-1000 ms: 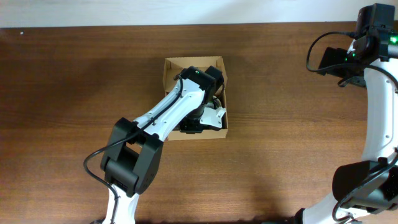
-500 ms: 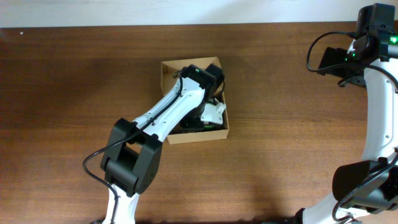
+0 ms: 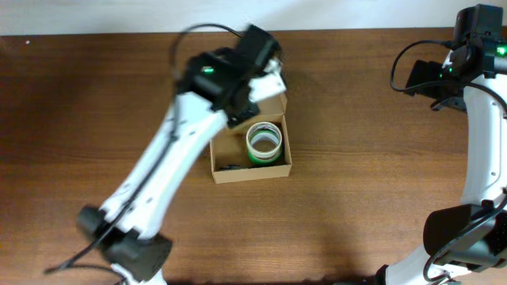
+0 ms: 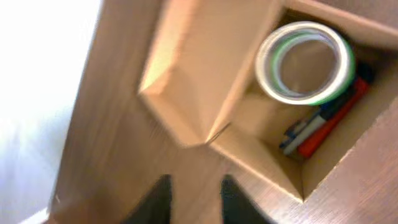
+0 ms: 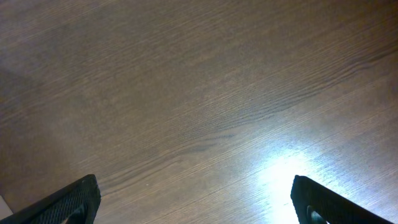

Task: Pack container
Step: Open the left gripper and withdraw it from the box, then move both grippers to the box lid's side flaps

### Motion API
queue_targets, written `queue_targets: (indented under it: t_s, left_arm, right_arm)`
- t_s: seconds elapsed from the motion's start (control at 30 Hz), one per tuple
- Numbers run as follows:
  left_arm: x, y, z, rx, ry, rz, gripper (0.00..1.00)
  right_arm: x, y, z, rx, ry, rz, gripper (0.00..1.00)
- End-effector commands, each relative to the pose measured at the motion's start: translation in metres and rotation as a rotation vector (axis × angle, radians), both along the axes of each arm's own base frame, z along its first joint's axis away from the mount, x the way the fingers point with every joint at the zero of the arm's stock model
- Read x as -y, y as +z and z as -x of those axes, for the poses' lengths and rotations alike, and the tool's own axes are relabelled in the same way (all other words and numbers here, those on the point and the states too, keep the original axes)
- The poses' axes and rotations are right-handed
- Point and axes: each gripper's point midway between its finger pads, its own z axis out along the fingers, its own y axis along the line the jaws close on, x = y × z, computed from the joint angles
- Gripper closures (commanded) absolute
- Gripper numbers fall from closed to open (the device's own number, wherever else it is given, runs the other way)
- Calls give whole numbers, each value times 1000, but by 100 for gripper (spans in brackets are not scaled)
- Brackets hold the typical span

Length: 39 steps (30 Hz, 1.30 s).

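Left end effector (image 4: 194,200) hangs blurred above the far edge of the cardboard box (image 3: 252,173), its fingers (image 4: 160,198) slightly spread with nothing between them. The box sits near the middle of the brown worktop (image 3: 356,198) with its flap (image 4: 193,81) open at the far side. Inside lie a green-and-white tape roll (image 3: 264,142) and, beside it, some markers (image 4: 323,124). Well apart at the far right corner, the right end effector (image 5: 196,196) is spread wide and empty over bare wood.
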Motion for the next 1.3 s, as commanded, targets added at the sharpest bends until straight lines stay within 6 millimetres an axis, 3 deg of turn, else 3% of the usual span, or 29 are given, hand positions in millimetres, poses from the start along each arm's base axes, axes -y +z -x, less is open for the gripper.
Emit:
queue_targets:
  t_s: [0.0,0.07,0.27,0.37,0.47,0.53,0.6,0.63,0.67,0.8,0.87,1.0,1.17,1.27]
  left_arm:
    - [-51,24,-18,85,272,98,92]
    - [-80,34,-28,128,422,167,98]
    - [-161,39,-50,158,671,325,98]
    - [-187,37,-62,179,760,411,98]
    - [-202,16,-69,129,828,468,98]
    - [-198,-11,-72,7,833,561,98]
    - [-192,-34,-76,-92,825,634,98]
    - [-189,-47,-79,-143,830,662,98]
    - [-186,-60,-81,-192,843,685,98]
    - [-164,-105,-86,-371,858,775,98]
    - [-153,-123,-88,-453,869,820,98]
    - [-137,-152,-89,-584,887,899,98]
    - [-120,-166,-97,-694,944,1030,98]
    - [-110,-171,-102,-757,956,1112,98]
  right_arm:
    - [0,13,0,36,3,8,1]
    - [0,13,0,36,3,8,1]
    - [0,13,0,36,3,8,1]
    - [0,13,0,38,3,6,1]
    - [-13,15,-11,87,38,-62,1]
    - [-26,20,-24,148,81,-134,0]
    - [-38,22,-34,188,117,-199,46]
    - [-43,20,-38,195,116,-231,56]
    - [-47,16,-40,192,103,-270,64]
    - [-71,-16,-49,120,131,-421,76]
    - [-86,-40,-51,54,146,-507,92]
    - [-115,-86,-55,-73,169,-638,96]
    - [-161,-135,-58,-196,222,-773,96]
    - [-188,-150,-60,-227,269,-837,96]
